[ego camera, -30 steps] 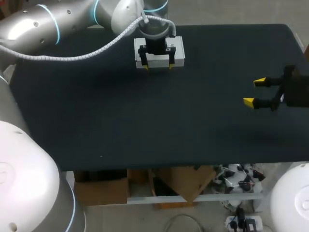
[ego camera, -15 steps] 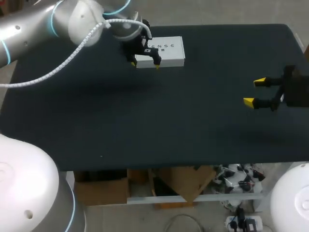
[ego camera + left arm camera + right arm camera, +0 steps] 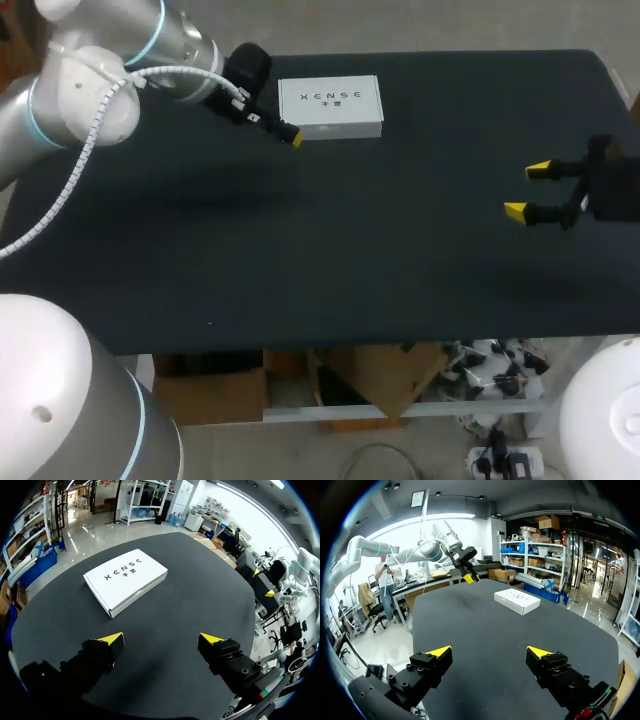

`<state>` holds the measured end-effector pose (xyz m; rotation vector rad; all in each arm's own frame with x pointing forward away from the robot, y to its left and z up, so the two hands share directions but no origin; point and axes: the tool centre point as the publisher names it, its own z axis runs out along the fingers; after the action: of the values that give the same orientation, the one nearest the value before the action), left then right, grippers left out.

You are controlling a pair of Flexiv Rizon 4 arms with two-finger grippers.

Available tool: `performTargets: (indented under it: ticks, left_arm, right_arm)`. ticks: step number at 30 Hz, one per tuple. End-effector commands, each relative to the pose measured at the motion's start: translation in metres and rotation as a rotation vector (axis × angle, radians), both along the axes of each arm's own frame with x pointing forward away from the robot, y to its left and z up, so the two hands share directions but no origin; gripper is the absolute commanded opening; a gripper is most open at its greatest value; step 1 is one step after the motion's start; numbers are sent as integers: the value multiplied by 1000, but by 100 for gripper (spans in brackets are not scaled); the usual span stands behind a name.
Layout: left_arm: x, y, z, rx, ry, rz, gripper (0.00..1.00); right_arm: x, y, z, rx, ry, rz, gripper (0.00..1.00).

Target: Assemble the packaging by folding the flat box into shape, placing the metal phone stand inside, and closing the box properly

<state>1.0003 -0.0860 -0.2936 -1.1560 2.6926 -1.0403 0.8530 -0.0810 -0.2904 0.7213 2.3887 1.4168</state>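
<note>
On the dark desk (image 3: 350, 260) sits the white box (image 3: 330, 105), lying flat, lid down. Now the left end effector (image 3: 160, 640) hangs just beside the box, fingers spread, empty; the right end effector (image 3: 527, 189) is well apart from the box, spread too. Danger: a one-sided push could skid the light box away instead of opening it.

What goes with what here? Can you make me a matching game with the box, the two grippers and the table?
Things:
1. white box
2. left gripper
3. right gripper
4. table

Descriptions:
A. dark, with the box lying on it
B. open, close to the box
C. closed up, lying flat
D. open, far from the box, near the table's right edge

Pairs: 1-C, 2-B, 3-D, 4-A
</note>
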Motion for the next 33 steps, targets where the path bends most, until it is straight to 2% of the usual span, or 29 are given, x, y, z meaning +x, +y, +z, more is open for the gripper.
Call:
performTargets:
  ticks: [1,5,9,10,14,16,22,25,27,33]
  left_arm:
    - [-7,9,-4,-255,-115,-85,100]
    - [-12,10,-11,-305,-135,-119,100]
    - [-16,9,-12,-340,-123,-117,100]
    - [-19,7,-11,-342,-138,-111,100]
    - [-29,1,-8,-326,-193,-45,100]
    - [-34,-4,-7,-290,-247,6,100]
    - [-43,-13,-1,-243,-343,41,100]
    - [-44,-14,3,-245,-347,38,100]
    - [-44,-15,6,-247,-319,34,100]
    - [-44,-15,6,-247,-319,34,100]
  right_arm:
    - [-1,-1,0,4,-3,2,100]
    - [-1,-1,0,4,-3,2,100]
    - [-1,-1,0,4,-3,2,100]
    - [-1,-1,0,4,-3,2,100]
    - [-1,-1,0,4,-3,2,100]
    - [-1,-1,0,4,-3,2,100]
    - [-1,-1,0,4,-3,2,100]
    - [-1,-1,0,4,-3,2,100]
    - [-1,-1,0,4,-3,2,100]
    - [-1,-1,0,4,-3,2,100]
